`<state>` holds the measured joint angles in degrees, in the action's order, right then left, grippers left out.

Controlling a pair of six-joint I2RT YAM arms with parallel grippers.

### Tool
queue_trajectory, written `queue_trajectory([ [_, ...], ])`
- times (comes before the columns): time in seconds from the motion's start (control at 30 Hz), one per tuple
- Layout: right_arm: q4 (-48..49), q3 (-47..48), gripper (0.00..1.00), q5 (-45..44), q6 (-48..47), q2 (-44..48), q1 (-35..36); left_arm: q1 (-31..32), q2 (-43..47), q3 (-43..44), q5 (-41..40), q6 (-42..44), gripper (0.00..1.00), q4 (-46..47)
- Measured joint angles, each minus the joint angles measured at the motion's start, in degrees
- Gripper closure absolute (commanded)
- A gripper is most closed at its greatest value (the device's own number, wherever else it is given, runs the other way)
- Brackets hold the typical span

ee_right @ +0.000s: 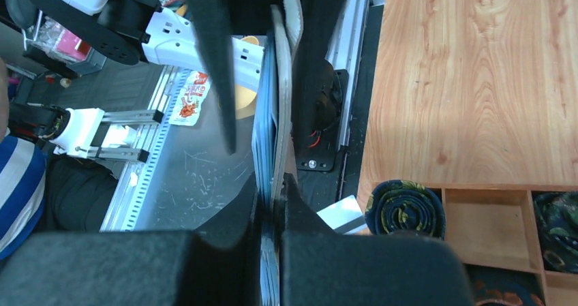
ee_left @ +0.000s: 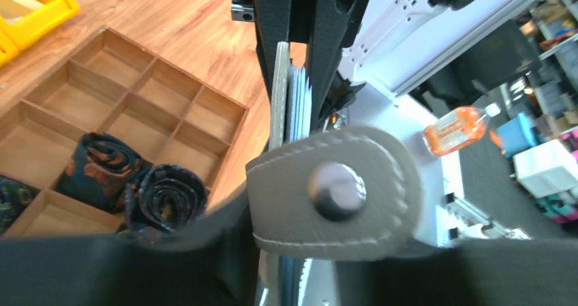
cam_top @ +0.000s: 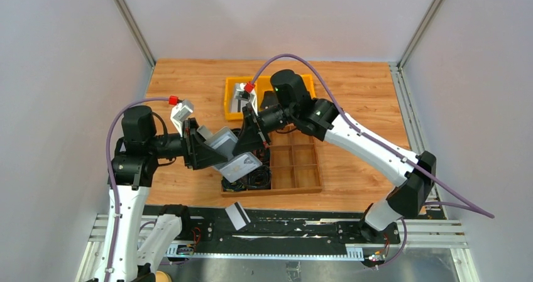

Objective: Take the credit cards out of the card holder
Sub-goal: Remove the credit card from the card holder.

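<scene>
- The holder is held in the air at frame centre, between left gripper and right gripper.
- The cards are seen edge-on, long axis pointed into the right jaws.
- The left jaws are open around the holder; the right jaws are closed on the cards.
- A loose card is seen at lower centre.

Between the open left jaws, the soft grey folding card holder looks like matt stitched leather with a shiny round metal snap. The thin pale credit cards in the right gripper seem smooth plastic. Left of the left gripper, a matt wooden divided tray holds rolled patterned cloth.
</scene>
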<state>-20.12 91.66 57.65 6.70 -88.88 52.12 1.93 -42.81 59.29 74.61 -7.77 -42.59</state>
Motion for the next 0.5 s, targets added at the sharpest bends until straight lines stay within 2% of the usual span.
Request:
queue_trajectory([
  [0.1, 6.71, -3.74, 1.0, -0.17, 4.87, 0.76, -0.09, -0.07, -0.09, 0.24, -0.63, -0.24, 0.17, 0.02],
  [0.23, 20.76, -14.38, 1.0, -3.45, 14.73, 5.05, -2.19, 0.02, -0.09, 0.76, -1.42, -0.39, 0.15, -0.33],
  [0.4, 40.94, -28.72, 1.0, -9.44, 28.15, 11.89, -5.05, 0.0, 0.55, 1.46, -3.56, -2.58, 0.27, 1.77],
  [0.5, 53.86, -35.08, 1.0, -12.52, 36.04, 13.68, -5.05, 0.02, 2.89, 0.11, -5.2, -8.48, 0.42, 8.07],
])
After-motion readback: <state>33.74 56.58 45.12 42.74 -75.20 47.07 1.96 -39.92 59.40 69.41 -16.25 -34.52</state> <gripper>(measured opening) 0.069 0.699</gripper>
